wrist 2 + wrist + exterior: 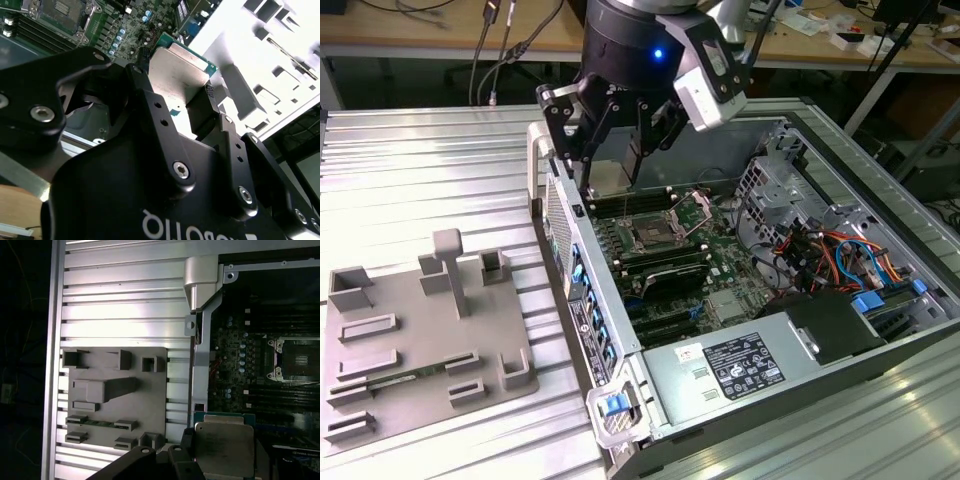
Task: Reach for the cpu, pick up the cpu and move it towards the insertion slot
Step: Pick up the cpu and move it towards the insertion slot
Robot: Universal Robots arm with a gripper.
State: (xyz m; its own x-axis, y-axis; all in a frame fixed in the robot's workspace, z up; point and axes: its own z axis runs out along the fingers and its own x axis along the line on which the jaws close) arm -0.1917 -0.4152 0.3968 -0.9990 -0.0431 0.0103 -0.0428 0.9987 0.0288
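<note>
The cpu point(610, 172) is a flat square chip with a silvery top, and my gripper point(610, 182) is shut on it. It hangs above the back left corner of the open computer case point(582, 290), over the motherboard. In both wrist views the cpu point(176, 70) point(222, 447) sits between the black fingers point(202, 107). The insertion slot point(655, 236) is a silver-framed socket with a dark centre, a short way in front of the gripper and lower down. The insertion slot point(62, 12) point(299, 360) lies uncovered, with nothing in it.
A grey plastic tray point(420, 330) point(115, 395) with raised blocks lies on the ribbed metal table at the exterior view's left. Black memory slots point(670, 268), a cable bundle point(820, 255) and a power supply point(740, 365) fill the case. A workbench runs behind.
</note>
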